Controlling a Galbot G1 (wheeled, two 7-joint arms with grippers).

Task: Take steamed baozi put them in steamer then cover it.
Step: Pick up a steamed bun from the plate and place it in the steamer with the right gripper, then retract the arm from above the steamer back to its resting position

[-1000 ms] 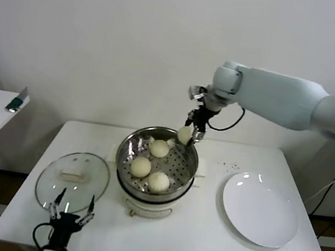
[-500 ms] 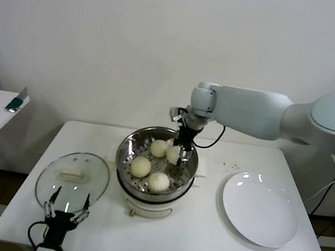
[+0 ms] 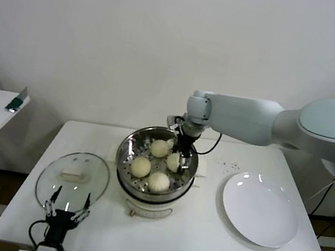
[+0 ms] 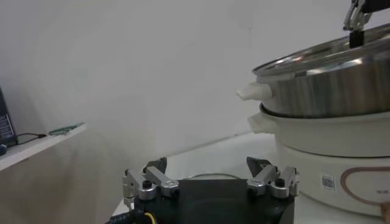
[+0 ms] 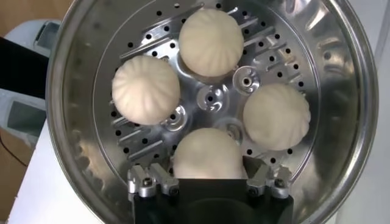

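Four baozi (image 5: 209,156) sat in the steamer (image 3: 131,151). The right gripper (image 5: 209,182) stood wide around one. The left gripper (image 3: 67,209) waited wide by the flat-lying cover (image 3: 73,180).

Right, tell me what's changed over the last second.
The right gripper carried the fourth cream-white baozi bun from above the rim down into the shiny steel steamer pot and set it on the tray; its fingers now stand open either side. Unchanged: three other buns, glass lid, white plate, left gripper open.
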